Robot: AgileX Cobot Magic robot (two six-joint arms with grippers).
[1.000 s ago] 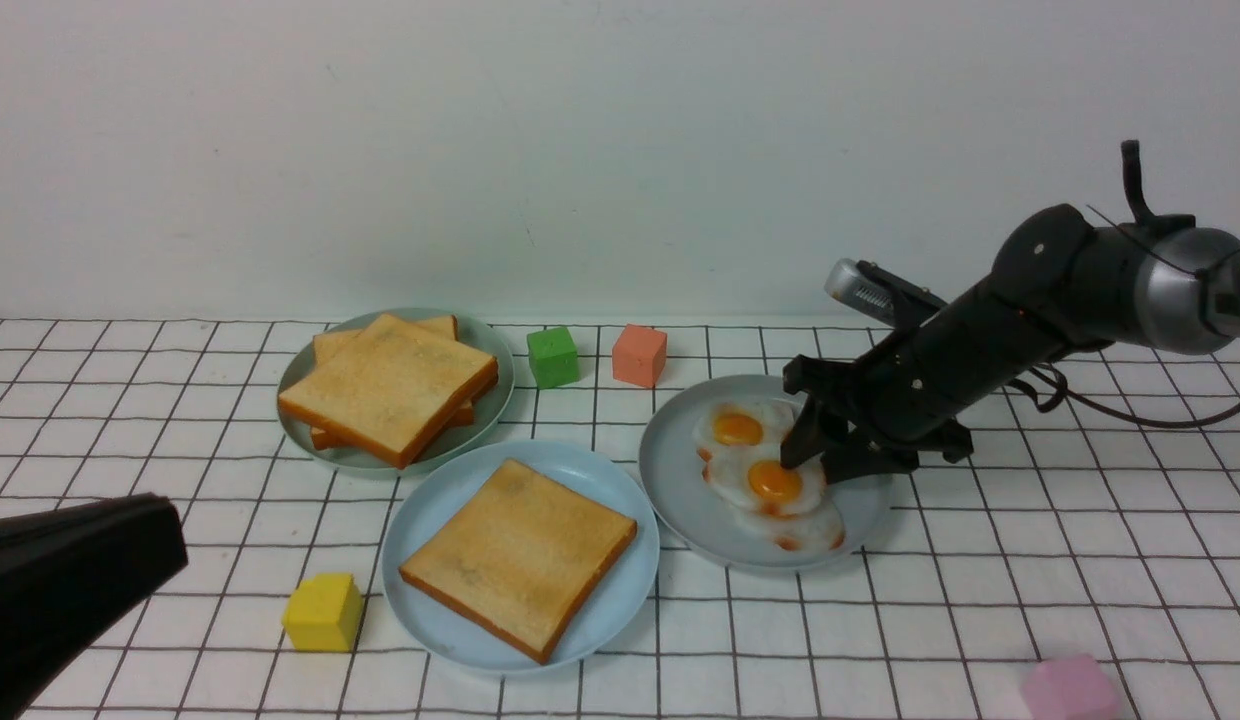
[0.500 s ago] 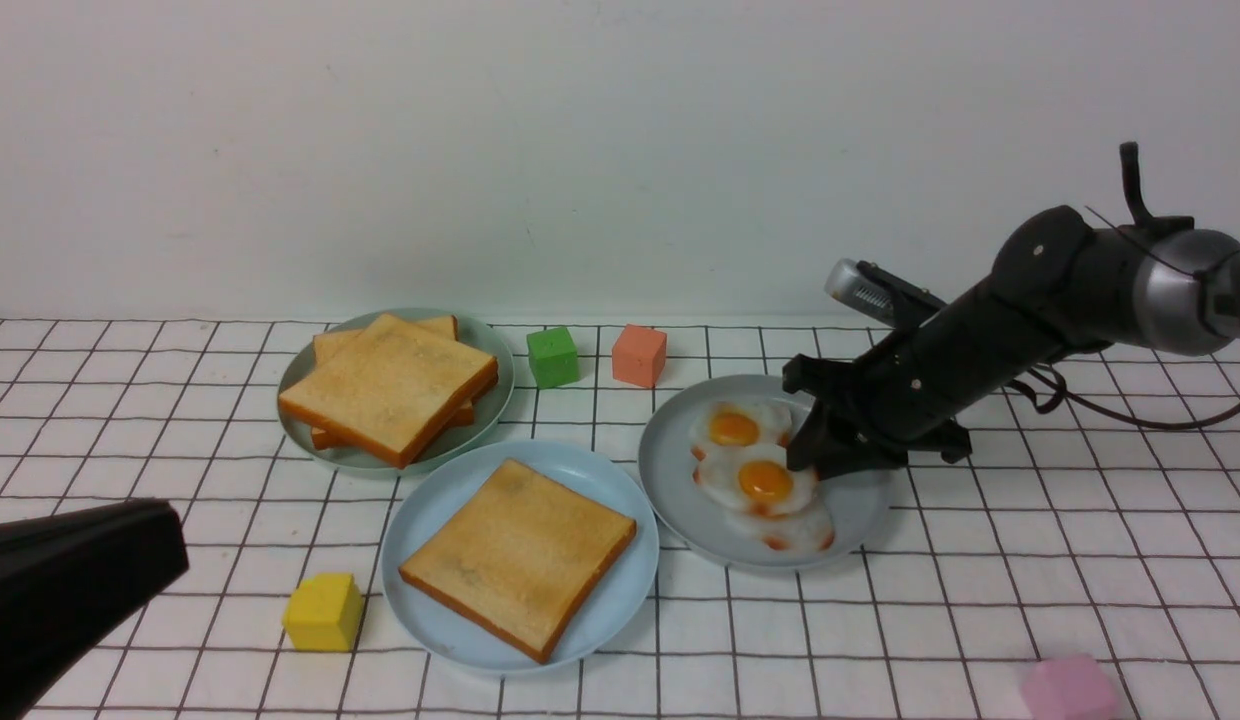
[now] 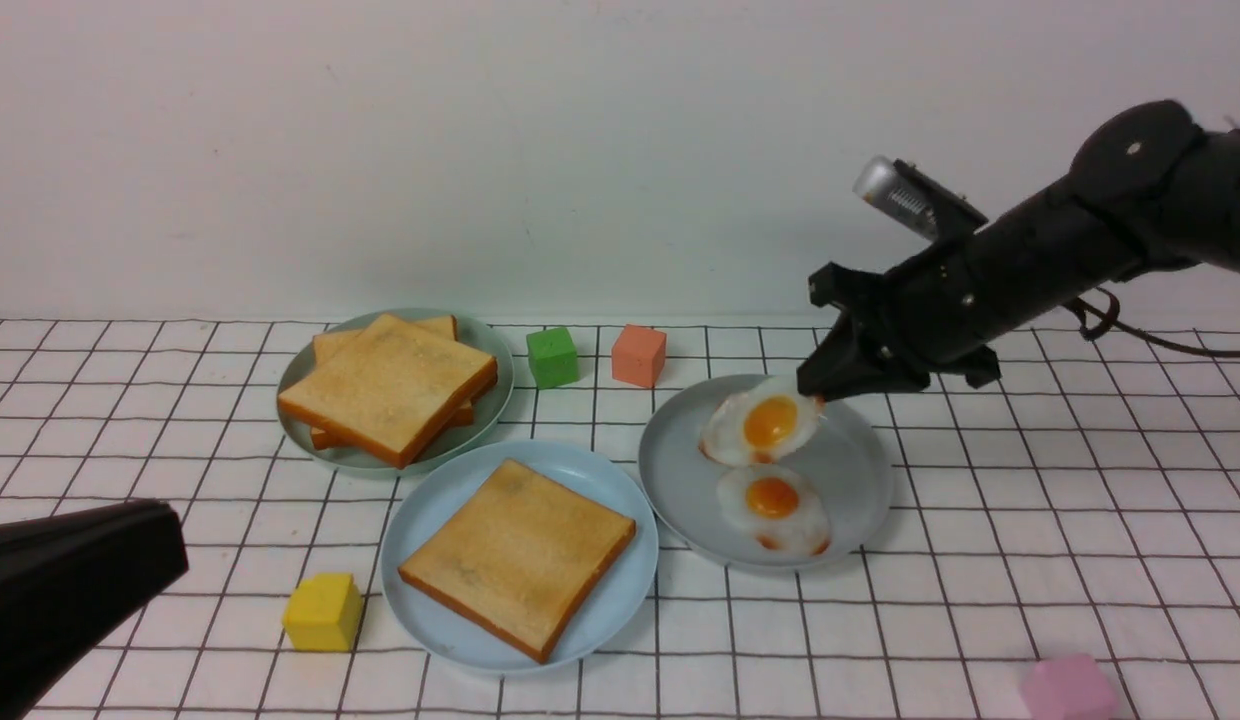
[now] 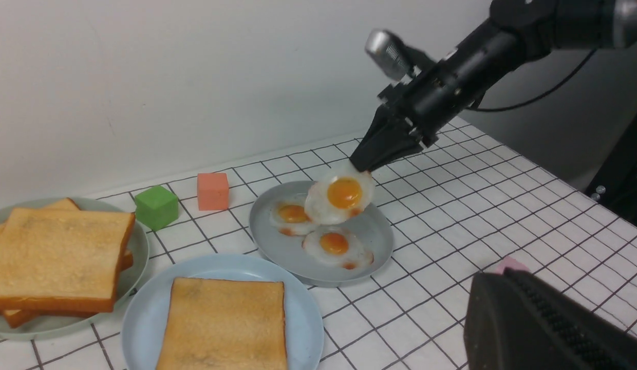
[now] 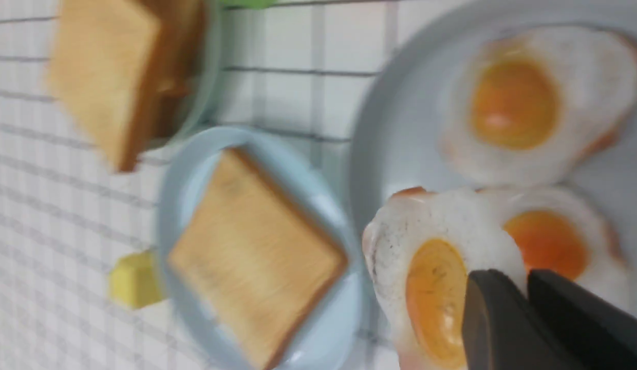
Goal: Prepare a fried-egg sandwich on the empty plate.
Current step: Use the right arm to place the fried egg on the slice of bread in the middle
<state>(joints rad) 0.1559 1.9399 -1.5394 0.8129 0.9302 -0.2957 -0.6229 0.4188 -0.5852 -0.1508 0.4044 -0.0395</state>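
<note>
The sky-blue plate (image 3: 420, 520) sits at front centre with one toast slice (image 3: 518, 555) flat on it. My right gripper (image 3: 812, 388) is shut on the edge of a fried egg (image 3: 765, 425) and holds it tilted in the air above the grey plate (image 3: 860, 470). The right wrist view shows the fingertips (image 5: 495, 308) pinching the white of that egg (image 5: 431, 288). Two more eggs (image 4: 293, 213) (image 4: 334, 244) lie on the grey plate. My left gripper (image 3: 170, 540) hovers high at the front left, shut and empty, apart from everything.
A pale green plate (image 3: 485, 335) at the back left holds a pile of plain toast (image 3: 390, 390). A green cube (image 3: 552, 357) and a salmon cube (image 3: 639, 354) stand behind the plates. A yellow cube (image 3: 323, 612) is left of the blue plate. A pink cube (image 3: 1068, 688) is at the front right.
My right gripper has closed on one egg and risen, lifting it off the grey plate. The left arm has not moved.
</note>
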